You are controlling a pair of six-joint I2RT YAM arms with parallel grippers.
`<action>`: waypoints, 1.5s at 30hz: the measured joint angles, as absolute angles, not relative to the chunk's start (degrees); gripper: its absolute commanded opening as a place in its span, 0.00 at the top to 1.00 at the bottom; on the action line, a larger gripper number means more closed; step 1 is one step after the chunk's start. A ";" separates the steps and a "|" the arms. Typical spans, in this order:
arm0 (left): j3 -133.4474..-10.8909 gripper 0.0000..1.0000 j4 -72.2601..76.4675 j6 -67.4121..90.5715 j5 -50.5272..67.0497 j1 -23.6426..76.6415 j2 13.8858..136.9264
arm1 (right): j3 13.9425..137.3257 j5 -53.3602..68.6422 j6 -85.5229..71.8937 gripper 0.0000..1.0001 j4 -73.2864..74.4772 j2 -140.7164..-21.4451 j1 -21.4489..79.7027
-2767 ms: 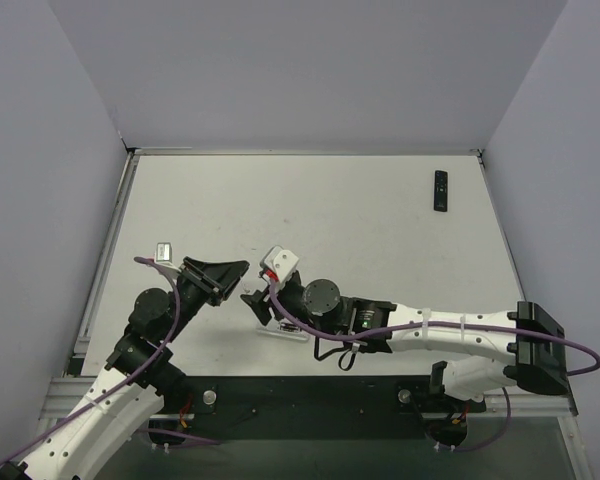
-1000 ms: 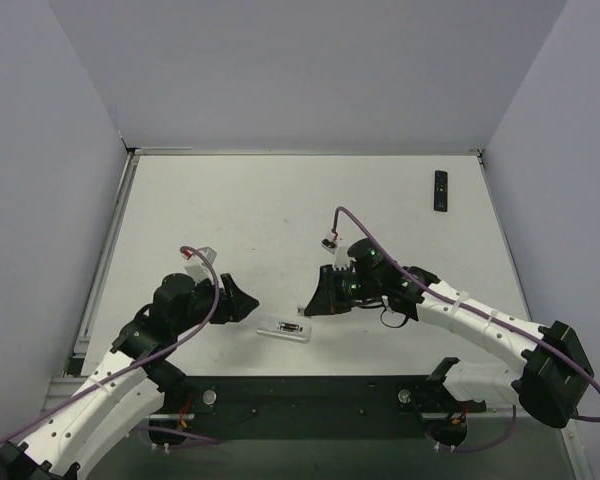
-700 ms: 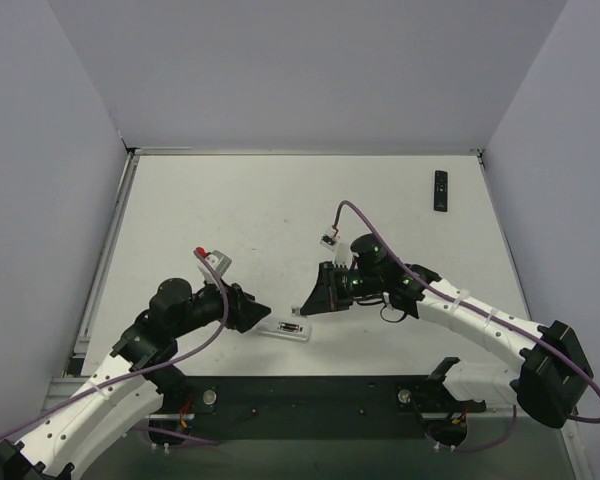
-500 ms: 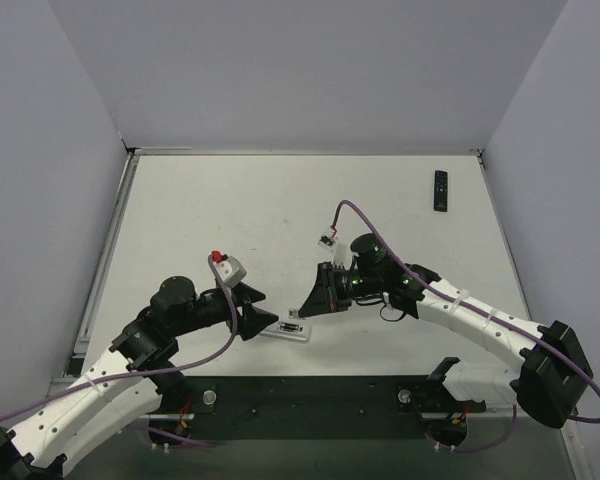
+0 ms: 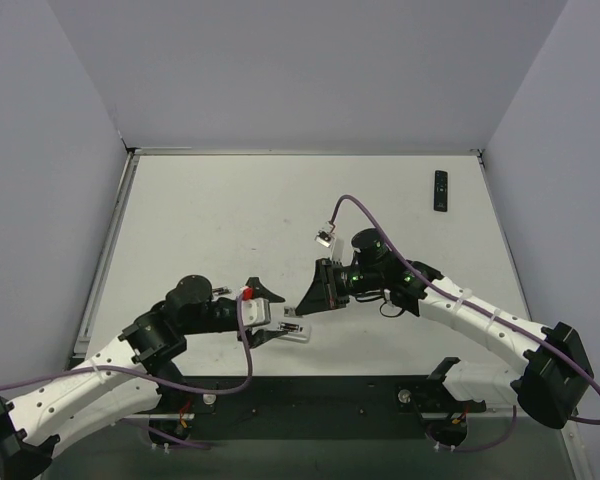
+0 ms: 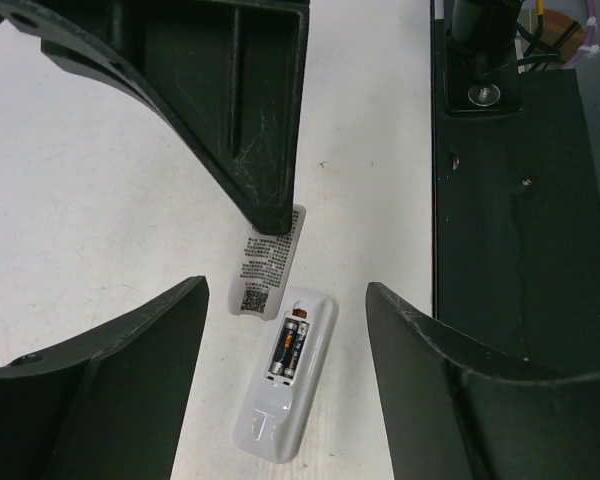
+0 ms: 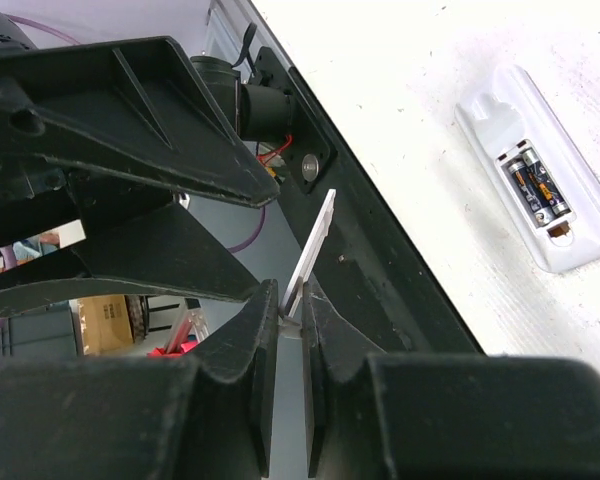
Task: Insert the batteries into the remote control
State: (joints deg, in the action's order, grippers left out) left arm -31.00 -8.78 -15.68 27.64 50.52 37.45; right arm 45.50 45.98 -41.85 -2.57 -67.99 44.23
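Observation:
A white remote control (image 6: 285, 385) lies back-up near the table's front edge, its compartment uncovered with two dark batteries (image 6: 288, 346) side by side inside. My left gripper (image 6: 285, 292) hovers open right above it, one finger on each side, touching nothing. My right gripper (image 7: 290, 300) is shut on the thin white battery cover (image 7: 316, 245), held just above the remote's end; its printed label shows on the cover (image 6: 268, 262) in the left wrist view. From above, the remote (image 5: 292, 331) sits between the left gripper (image 5: 271, 322) and the right gripper (image 5: 302, 304).
A small black remote (image 5: 440, 190) lies at the far right corner of the table. The black mounting strip (image 5: 310, 395) with the arm bases runs along the near edge, right beside the white remote. Grey walls enclose the table.
My left arm has swung right and toward the near edge, bringing its open gripper over the white remote. The right gripper has moved right and closed on the cover.

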 measured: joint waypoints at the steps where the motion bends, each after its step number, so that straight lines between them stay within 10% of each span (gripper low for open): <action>1: -31.14 0.27 -8.78 -17.23 27.64 50.96 37.98 | 45.50 46.09 -41.91 1.00 -2.61 -67.99 44.23; 28: -32.16 0.51 -6.28 -26.15 22.96 52.49 42.96 | 45.50 48.27 -44.51 1.00 -6.33 -67.64 44.23; 36: -32.16 0.74 -6.66 -26.41 23.09 52.95 43.00 | 45.50 48.14 -44.99 0.99 -6.72 -67.48 44.18; 45: -32.16 0.84 -6.70 -26.15 23.27 52.95 43.00 | 45.63 46.94 -41.76 0.38 -4.32 -65.80 44.21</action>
